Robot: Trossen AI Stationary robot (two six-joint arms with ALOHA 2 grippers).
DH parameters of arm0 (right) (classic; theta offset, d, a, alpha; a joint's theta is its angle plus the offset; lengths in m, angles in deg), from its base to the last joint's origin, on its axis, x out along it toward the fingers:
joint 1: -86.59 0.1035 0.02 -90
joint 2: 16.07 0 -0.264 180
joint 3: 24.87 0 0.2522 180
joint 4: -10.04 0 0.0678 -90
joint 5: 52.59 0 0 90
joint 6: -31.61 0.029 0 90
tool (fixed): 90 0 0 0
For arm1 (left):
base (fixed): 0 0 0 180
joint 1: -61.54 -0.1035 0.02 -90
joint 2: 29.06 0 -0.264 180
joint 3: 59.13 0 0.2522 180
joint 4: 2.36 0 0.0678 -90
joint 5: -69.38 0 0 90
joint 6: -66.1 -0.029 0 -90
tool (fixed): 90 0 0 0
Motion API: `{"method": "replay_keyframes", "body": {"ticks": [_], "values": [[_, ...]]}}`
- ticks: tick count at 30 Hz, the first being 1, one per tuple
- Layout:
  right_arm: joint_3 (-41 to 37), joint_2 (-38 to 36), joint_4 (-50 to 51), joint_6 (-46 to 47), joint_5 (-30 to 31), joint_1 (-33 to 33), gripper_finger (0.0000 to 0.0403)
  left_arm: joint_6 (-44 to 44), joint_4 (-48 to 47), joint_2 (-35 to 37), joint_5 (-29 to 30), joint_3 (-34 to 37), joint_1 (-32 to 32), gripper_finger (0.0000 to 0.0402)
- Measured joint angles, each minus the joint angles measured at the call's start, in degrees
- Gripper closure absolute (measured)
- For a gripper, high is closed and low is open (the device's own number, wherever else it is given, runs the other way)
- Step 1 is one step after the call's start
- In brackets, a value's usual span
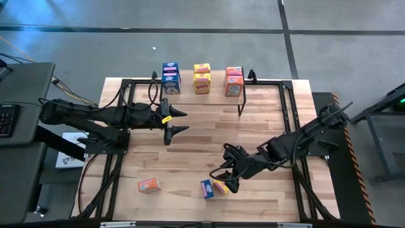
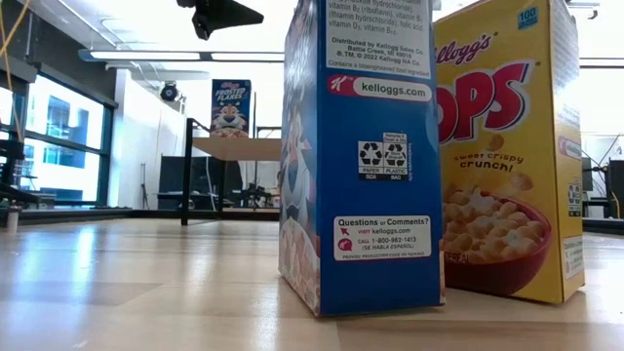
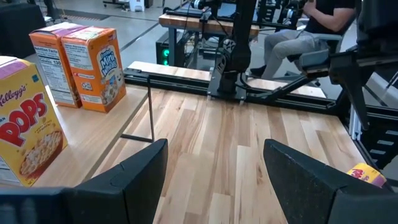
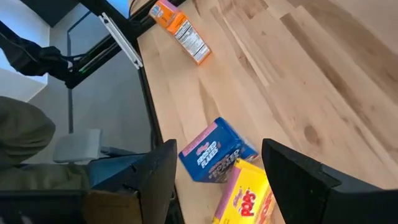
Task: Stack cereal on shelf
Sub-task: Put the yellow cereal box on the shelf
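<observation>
blue box [image 2: 361,156] nearest | plank table [image 1: 202,126] | both pincers [image 1: 179,121] [image 1: 223,171] released, empty | concrete floor [image 1: 126,44]

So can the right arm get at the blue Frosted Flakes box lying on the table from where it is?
Probably yes: the right gripper hangs with jaws open well above and to one side of the blue Frosted Flakes box, though the yellow Corn Pops box touches it.
</observation>
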Motion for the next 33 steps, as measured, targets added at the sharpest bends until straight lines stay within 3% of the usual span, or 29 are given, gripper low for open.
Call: {"method": "replay_keyframes", "body": {"ticks": [13,24,33], "values": [[-0.1,0.0,0.8,3.4,-1.7,0.3,0.0138,0.0,0.0,0.0,0.0,0.0,0.0,0.0147],[-0.2,0.6,0.4,3.2,0.0,4.4,0.0136,0.0,-0.1,0.0,0.0,0.0,0.0,0.0147],[-0.2,4.0,1.7,9.1,-0.1,4.6,0.0136,0.3,-0.1,0.0,0.0,0.0,0.0,0.0147]]}}
